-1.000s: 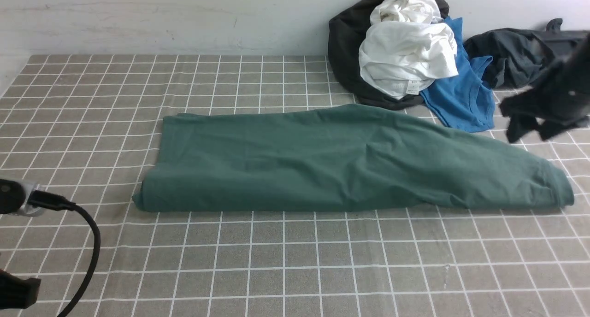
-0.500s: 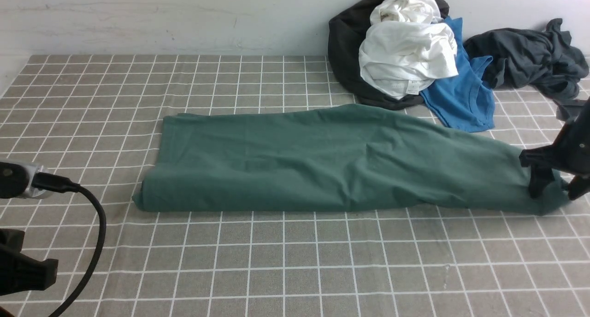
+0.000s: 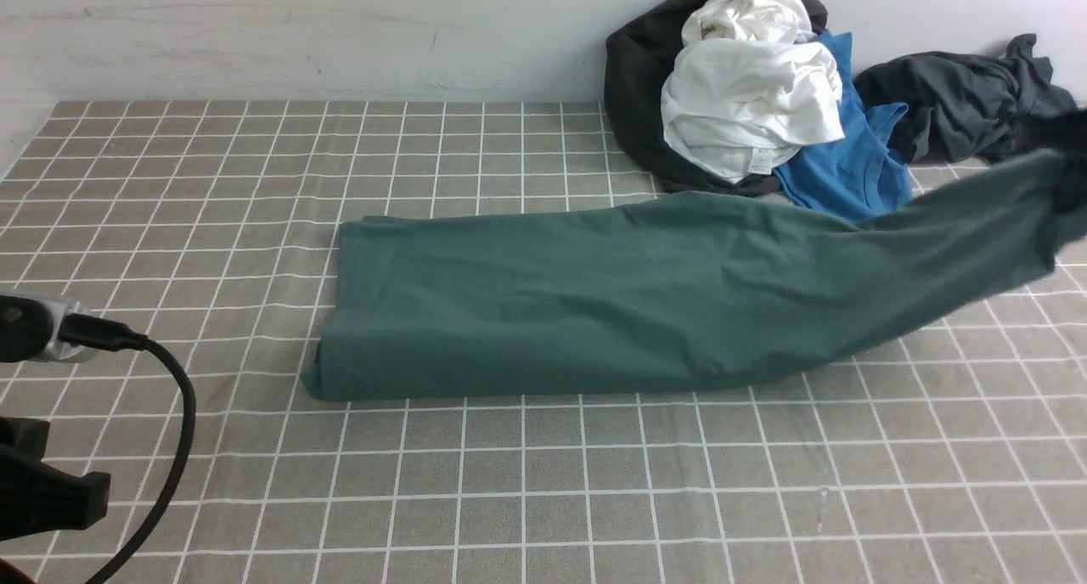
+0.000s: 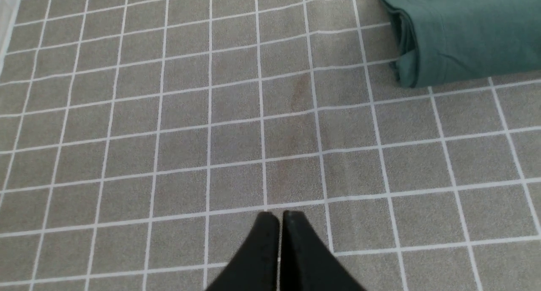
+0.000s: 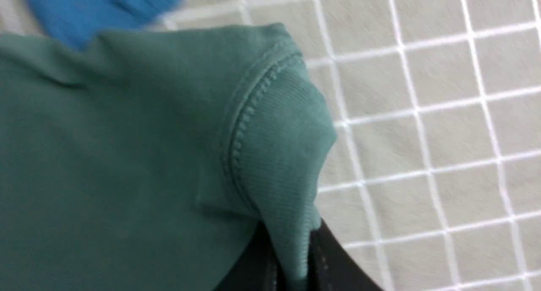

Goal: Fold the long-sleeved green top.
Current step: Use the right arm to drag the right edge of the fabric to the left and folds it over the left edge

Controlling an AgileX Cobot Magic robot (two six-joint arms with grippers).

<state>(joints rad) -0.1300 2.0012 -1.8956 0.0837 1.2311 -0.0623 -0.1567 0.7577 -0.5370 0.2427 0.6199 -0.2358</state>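
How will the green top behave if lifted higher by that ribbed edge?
Likely floppy: the green top sags from its raised end to the table. Probably drags, since most lies flat. The right gripper pinches only ribbed trim, so it might slip.

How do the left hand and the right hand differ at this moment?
The left hand is shut on nothing; the right hand is shut on a ribbed edge of the green top. The left hand hangs over bare tablecloth, apart from the top; the right hand holds the top's right end raised off the tablecloth. Both are black and both are closed.
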